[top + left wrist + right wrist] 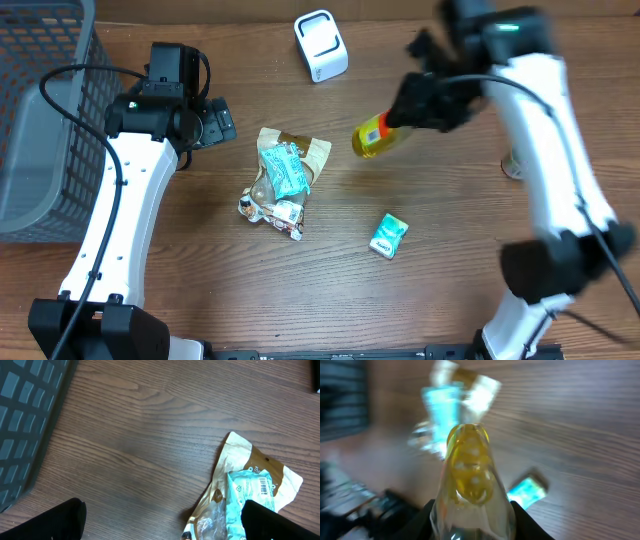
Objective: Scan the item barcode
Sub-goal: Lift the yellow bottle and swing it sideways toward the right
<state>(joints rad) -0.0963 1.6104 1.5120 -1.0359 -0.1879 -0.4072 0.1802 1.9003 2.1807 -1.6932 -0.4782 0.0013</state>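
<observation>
My right gripper (408,112) is shut on a yellow item (377,136) with a red-and-white label and holds it in the air, right of the table's middle. In the right wrist view the clear bottle with yellow liquid fills the space between both black fingers (532,525); the picture is blurred. A white barcode scanner (321,45) stands at the back centre, up and left of the held item. My left gripper (215,122) hovers open, left of a pile of snack bags (282,180). Its fingers (55,522) hold nothing, and the bags (250,487) lie by the right one.
A grey mesh basket (40,130) fills the left edge, also seen as the basket (25,415) in the left wrist view. A small teal packet (388,236) lies front of centre, below the held item. A small round object (512,166) sits by the right arm.
</observation>
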